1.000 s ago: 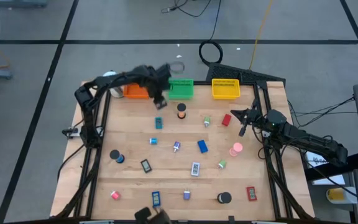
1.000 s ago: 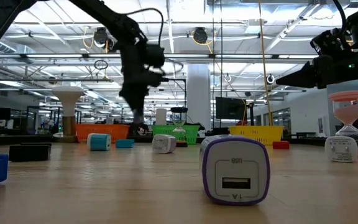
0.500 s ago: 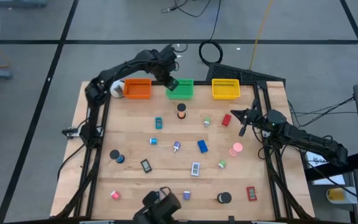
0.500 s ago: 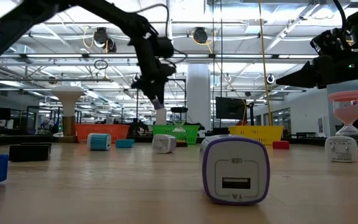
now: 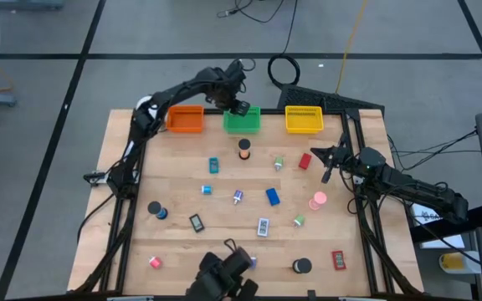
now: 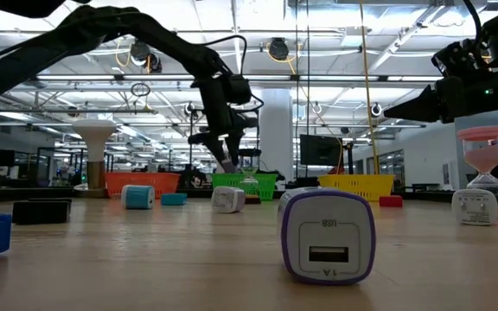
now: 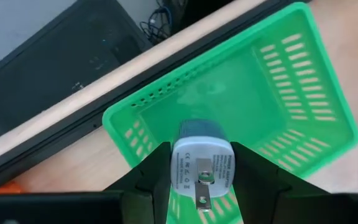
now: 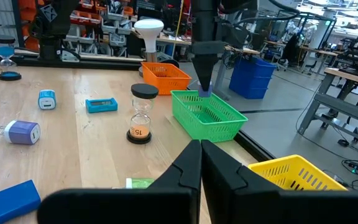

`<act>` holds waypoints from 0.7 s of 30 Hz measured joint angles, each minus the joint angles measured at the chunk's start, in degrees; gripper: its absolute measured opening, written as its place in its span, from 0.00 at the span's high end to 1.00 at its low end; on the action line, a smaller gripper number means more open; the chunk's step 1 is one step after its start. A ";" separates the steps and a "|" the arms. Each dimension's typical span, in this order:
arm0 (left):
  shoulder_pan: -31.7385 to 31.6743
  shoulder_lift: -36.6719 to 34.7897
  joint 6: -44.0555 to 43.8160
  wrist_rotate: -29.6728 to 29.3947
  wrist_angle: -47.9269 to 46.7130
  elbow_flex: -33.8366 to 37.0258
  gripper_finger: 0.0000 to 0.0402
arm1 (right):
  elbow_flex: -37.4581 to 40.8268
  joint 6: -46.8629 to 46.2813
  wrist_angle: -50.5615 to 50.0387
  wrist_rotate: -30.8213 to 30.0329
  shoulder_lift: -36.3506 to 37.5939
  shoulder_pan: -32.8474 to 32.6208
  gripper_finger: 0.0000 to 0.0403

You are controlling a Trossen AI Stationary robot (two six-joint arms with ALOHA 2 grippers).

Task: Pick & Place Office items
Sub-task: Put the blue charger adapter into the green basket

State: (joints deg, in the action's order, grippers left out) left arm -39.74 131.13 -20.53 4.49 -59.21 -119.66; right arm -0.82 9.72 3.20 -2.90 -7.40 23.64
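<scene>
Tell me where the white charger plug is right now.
The white charger plug is clamped in the left gripper, held in the air above the green tray at the table's far edge, between the orange and yellow trays.

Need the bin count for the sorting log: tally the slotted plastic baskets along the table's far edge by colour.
Orange slotted plastic basket: 1
Green slotted plastic basket: 1
Yellow slotted plastic basket: 1
Total: 3
</scene>
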 joint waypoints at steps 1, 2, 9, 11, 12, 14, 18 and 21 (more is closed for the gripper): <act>0.19 0.00 -0.80 -0.74 0.35 0.19 0.66 | -0.02 -0.02 0.00 0.00 0.00 -0.02 1.00; 0.38 0.01 -1.48 -1.24 0.62 0.22 0.66 | -0.02 -0.02 0.00 0.00 -0.01 0.00 1.00; 0.61 -0.02 -5.40 -2.55 3.38 0.24 0.66 | 0.00 -0.02 0.00 0.00 -0.01 0.00 1.00; 0.61 -0.02 -5.92 -2.58 3.37 0.24 0.66 | 0.00 -0.01 0.00 -0.01 -0.01 -0.02 1.00; 0.61 -0.02 -6.27 -2.58 3.11 0.25 0.66 | -0.01 -0.02 0.00 0.00 0.00 -0.01 1.00; 0.74 -0.02 -6.76 -2.60 2.68 0.31 0.66 | 0.00 -0.01 0.00 0.00 0.01 -0.02 1.00; 1.21 -0.07 -7.86 -2.55 3.19 1.88 0.66 | -0.01 0.00 0.00 -0.01 0.00 -0.01 1.00; 1.26 -0.07 -8.56 -2.53 5.58 4.06 0.66 | 0.00 -0.01 0.00 0.00 -0.02 -0.01 1.00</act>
State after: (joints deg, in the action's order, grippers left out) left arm -38.48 131.07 -29.09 1.96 -53.63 -115.60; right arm -0.82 9.71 3.20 -2.90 -7.42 23.62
